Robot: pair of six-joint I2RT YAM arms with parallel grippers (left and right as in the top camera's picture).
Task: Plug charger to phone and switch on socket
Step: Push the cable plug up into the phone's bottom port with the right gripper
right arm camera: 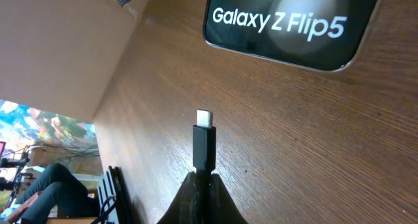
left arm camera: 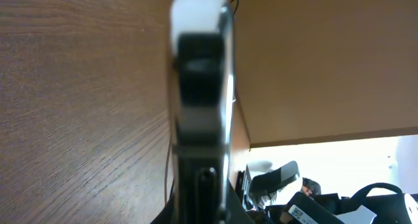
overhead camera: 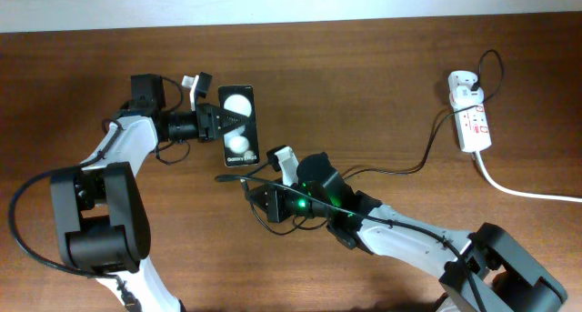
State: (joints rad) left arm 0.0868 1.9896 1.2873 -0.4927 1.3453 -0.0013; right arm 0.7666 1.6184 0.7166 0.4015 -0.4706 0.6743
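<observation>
The phone is held up above the wooden table, black with two white round spots and white lettering. My left gripper is shut on its left edge; in the left wrist view the phone is a blurred dark upright shape, seen edge-on. My right gripper is shut on the charger's black plug. The metal tip points at the lettered bottom edge of the phone, a short gap away. From above, the right gripper sits just below the phone. The charger cable runs right to the socket.
The socket's thick white cord trails off the right edge. A white wall borders the far side of the table. Both arms crowd the left and centre of the table.
</observation>
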